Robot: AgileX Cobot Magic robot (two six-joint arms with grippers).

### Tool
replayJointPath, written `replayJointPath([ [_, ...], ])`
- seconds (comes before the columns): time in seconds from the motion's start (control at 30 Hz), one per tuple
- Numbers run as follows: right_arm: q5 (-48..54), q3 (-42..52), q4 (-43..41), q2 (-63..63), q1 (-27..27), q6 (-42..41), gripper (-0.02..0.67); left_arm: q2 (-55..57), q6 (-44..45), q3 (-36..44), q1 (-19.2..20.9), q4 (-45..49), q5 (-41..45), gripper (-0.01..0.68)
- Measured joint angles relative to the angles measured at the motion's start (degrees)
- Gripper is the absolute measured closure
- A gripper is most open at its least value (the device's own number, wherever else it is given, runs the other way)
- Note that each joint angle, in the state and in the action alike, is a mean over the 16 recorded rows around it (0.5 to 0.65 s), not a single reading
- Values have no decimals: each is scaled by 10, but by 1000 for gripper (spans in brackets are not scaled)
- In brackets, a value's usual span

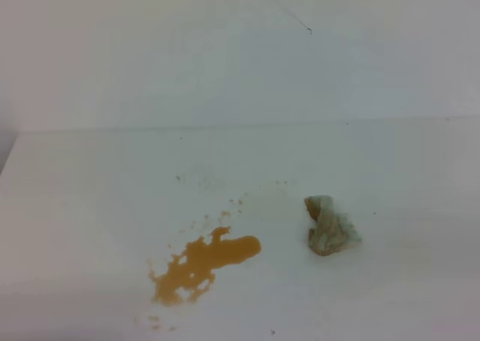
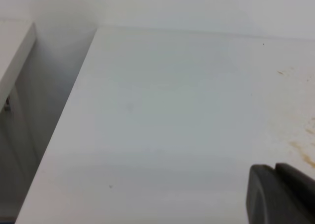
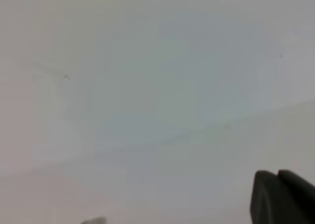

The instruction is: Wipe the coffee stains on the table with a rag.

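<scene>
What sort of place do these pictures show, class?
Probably a bare robot test bench: a plain white table against a blank wall, holding only an orange-brown coffee stain and a crumpled rag.

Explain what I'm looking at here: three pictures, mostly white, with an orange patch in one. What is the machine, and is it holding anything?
This is a two-armed robot with a camera above and one on each wrist. The overhead view shows a white table with orange-brown coffee stains and, apart to their right, a crumpled rag lying untouched. No arm appears there. The left wrist view looks along the table's bare part; the dark shape at its lower right is the left gripper, fingers together, holding nothing. The right wrist view is blurred and shows mostly wall; the right gripper is likewise shut and empty.
</scene>
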Motion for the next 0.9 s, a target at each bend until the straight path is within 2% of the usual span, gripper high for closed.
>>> replayJointPath([
  [0.23,88,-136,23,164,1,-89,652,0,0,0,0,0,0,672],
  [0.57,132,-262,144,357,9,-225,652,0,0,0,0,0,0,672],
  [0.73,146,-303,195,445,34,-295,652,0,0,0,0,0,0,672],
  [0.9,187,-360,207,541,75,-362,652,0,0,0,0,0,0,672],
])
